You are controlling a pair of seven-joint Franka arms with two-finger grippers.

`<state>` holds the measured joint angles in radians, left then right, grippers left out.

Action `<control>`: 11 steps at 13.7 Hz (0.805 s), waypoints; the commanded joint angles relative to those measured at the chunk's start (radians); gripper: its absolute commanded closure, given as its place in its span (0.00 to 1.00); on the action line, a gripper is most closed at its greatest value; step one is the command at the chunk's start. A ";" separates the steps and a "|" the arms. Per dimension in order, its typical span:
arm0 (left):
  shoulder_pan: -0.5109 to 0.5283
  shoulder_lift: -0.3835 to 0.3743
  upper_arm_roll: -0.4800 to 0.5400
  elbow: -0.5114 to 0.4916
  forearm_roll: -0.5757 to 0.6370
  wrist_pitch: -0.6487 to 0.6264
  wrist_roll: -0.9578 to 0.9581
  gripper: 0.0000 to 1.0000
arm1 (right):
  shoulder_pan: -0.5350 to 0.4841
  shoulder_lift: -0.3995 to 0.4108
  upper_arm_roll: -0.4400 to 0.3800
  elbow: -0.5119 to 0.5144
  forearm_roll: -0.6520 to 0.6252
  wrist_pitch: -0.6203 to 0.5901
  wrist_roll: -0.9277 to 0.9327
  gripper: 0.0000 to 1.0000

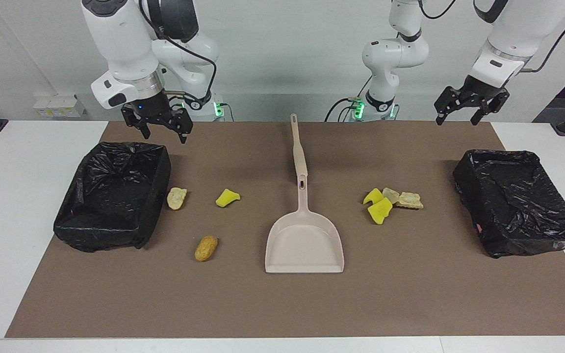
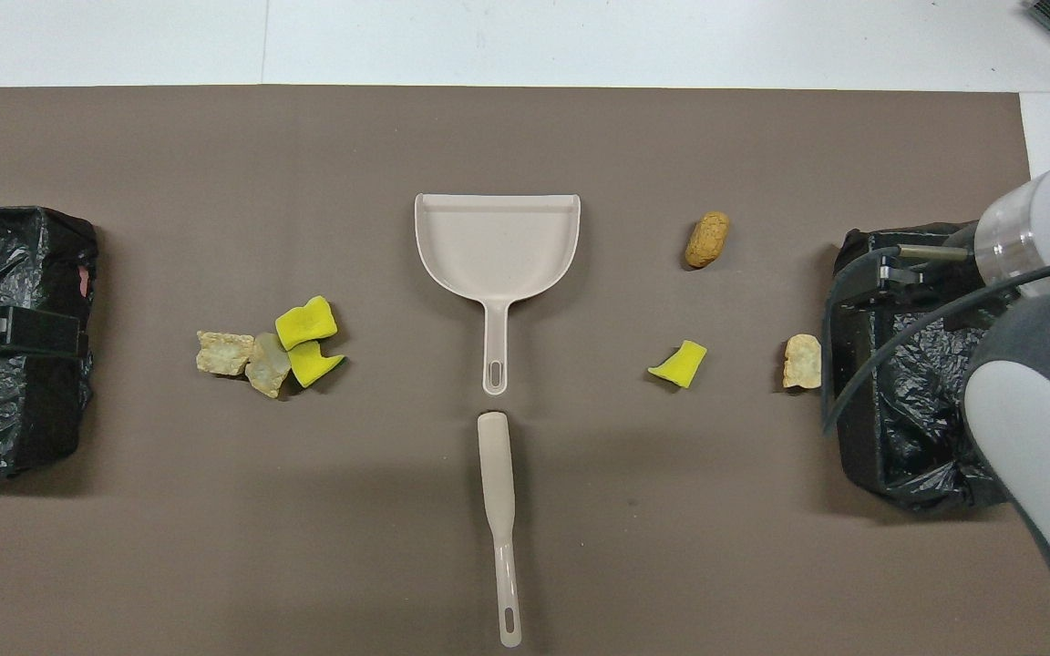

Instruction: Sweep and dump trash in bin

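Right tool [image 1: 164,128] hovering released over bin [image 1: 115,193] edge; left tool [image 1: 463,108] waiting released. Trash [image 1: 391,202] lying scattered on counter [image 1: 410,294] beside dustpan [image 1: 304,245]: likely light, spongy, crumbly; pushing suits better than pinching.

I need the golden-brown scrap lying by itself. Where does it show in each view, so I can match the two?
Facing view: the golden-brown scrap lies low and toward the view's left, beside the dustpan's scoop.
Overhead view: the same scrap sits high and toward the view's right.
Shared landmark: the dustpan in the middle of the mat; the scrap lies toward the right arm's end from it.
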<state>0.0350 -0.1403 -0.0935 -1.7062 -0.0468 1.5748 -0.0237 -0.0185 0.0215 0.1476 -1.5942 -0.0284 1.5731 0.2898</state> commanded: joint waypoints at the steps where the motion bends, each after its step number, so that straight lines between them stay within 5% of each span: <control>1: 0.006 -0.013 0.000 -0.006 -0.005 -0.007 -0.001 0.00 | -0.018 -0.020 0.004 -0.026 0.019 0.025 -0.037 0.00; 11: 0.006 -0.013 0.000 -0.006 -0.005 -0.007 -0.001 0.00 | -0.006 -0.006 0.004 -0.007 0.019 0.047 -0.035 0.00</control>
<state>0.0350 -0.1403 -0.0934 -1.7062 -0.0468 1.5748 -0.0237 -0.0188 0.0215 0.1510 -1.5939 -0.0255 1.5958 0.2894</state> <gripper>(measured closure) 0.000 0.000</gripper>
